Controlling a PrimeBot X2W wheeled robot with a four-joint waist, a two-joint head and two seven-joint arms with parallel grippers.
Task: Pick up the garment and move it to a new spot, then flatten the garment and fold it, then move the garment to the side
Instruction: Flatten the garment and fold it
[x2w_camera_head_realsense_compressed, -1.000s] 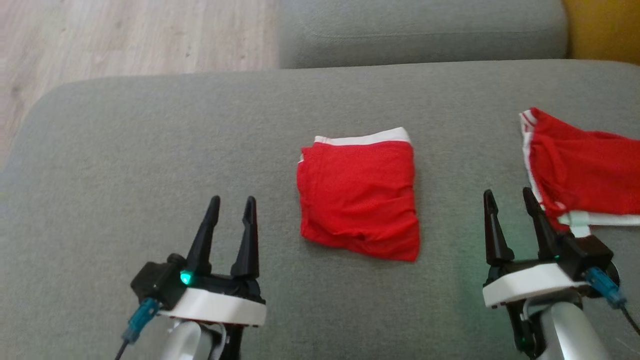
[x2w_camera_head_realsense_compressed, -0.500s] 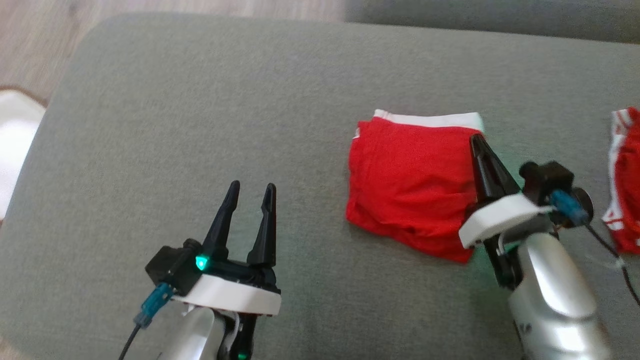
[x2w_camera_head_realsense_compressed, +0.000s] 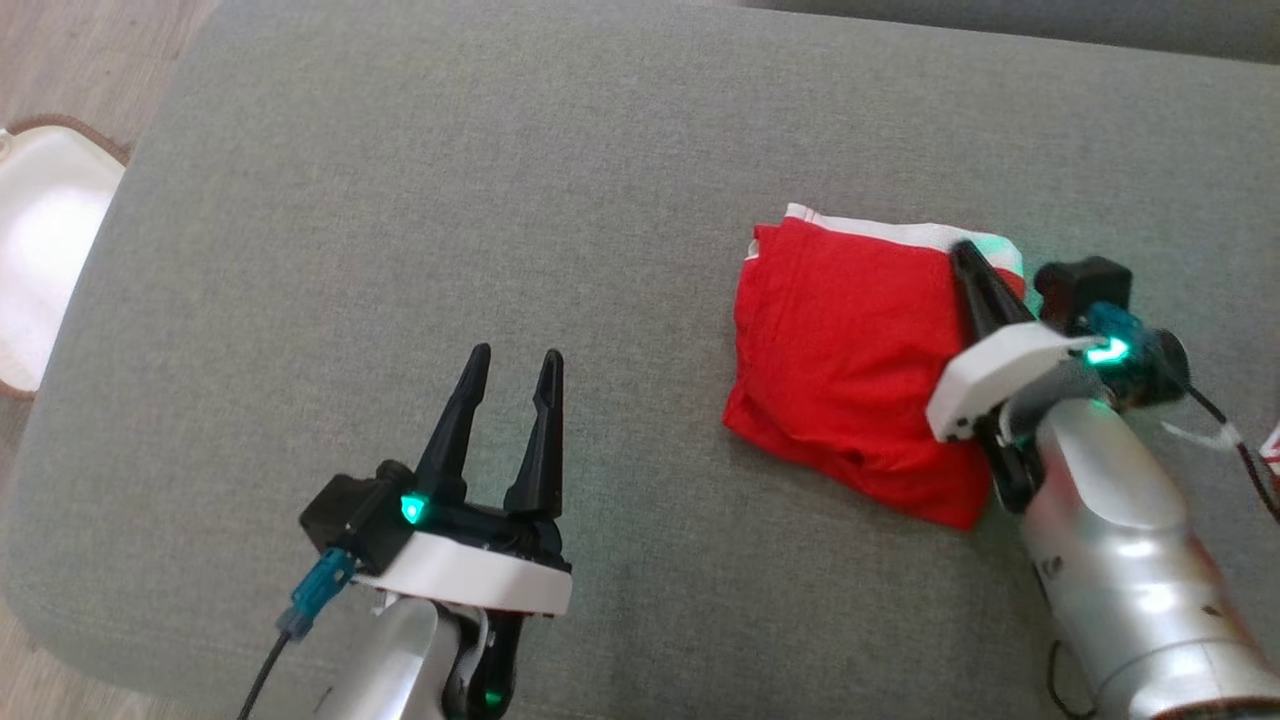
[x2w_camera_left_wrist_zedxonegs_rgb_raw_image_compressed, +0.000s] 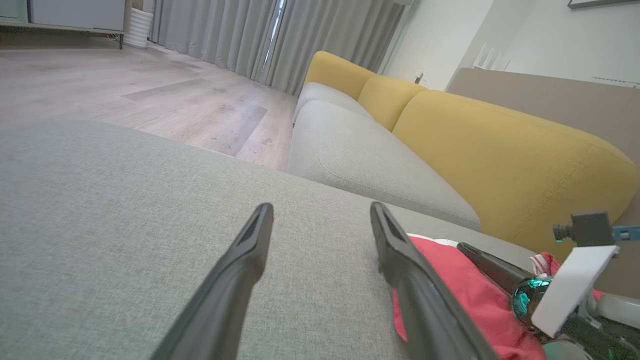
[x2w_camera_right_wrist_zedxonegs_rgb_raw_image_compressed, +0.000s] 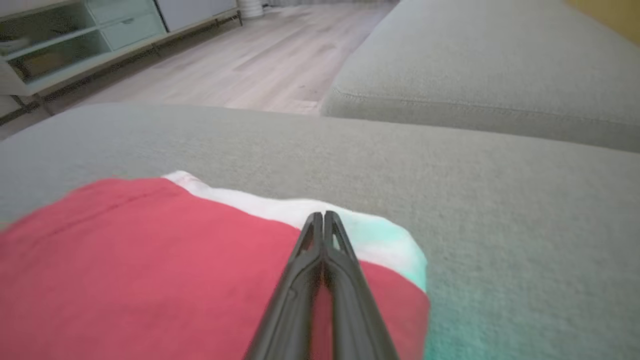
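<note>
- You are looking at the garment (x2w_camera_head_realsense_compressed: 840, 370), red and folded into a rough square, lying on the right half of the grey cushion (x2w_camera_head_realsense_compressed: 500, 200).
- Its white waistband (x2w_camera_head_realsense_compressed: 880, 228) is running along the far edge, while the near edge is bunching into uneven folds.
- Your right gripper (x2w_camera_head_realsense_compressed: 965, 252) is lying over the garment's right side, with its tips pointing at the waistband's right corner.
- Its jaws are clenched, pressing flat against each other with no gap showing.
- In the right wrist view, the right gripper (x2w_camera_right_wrist_zedxonegs_rgb_raw_image_compressed: 320, 216) is reaching across the red cloth (x2w_camera_right_wrist_zedxonegs_rgb_raw_image_compressed: 150, 260) with its tips at the white band. You cannot tell whether any fabric is pinched between the jaws.
- Green light from that wrist is tinting the waistband corner.
- Your left gripper (x2w_camera_head_realsense_compressed: 517, 353) is hanging over bare cushion, well apart from the garment and to its left.
- Its jaws are released, standing wide with nothing between them.
- In the left wrist view, the left gripper (x2w_camera_left_wrist_zedxonegs_rgb_raw_image_compressed: 321, 207) is framing plain grey fabric, and the garment (x2w_camera_left_wrist_zedxonegs_rgb_raw_image_compressed: 450, 280) is showing just past its right finger.
- In that same view, the right gripper (x2w_camera_left_wrist_zedxonegs_rgb_raw_image_compressed: 487, 265) is resting on the red cloth.
- A yellow sofa back (x2w_camera_left_wrist_zedxonegs_rgb_raw_image_compressed: 500, 145) is rising behind the cushion, and a wooden floor (x2w_camera_head_realsense_compressed: 80, 60) is showing at the far left.
</note>
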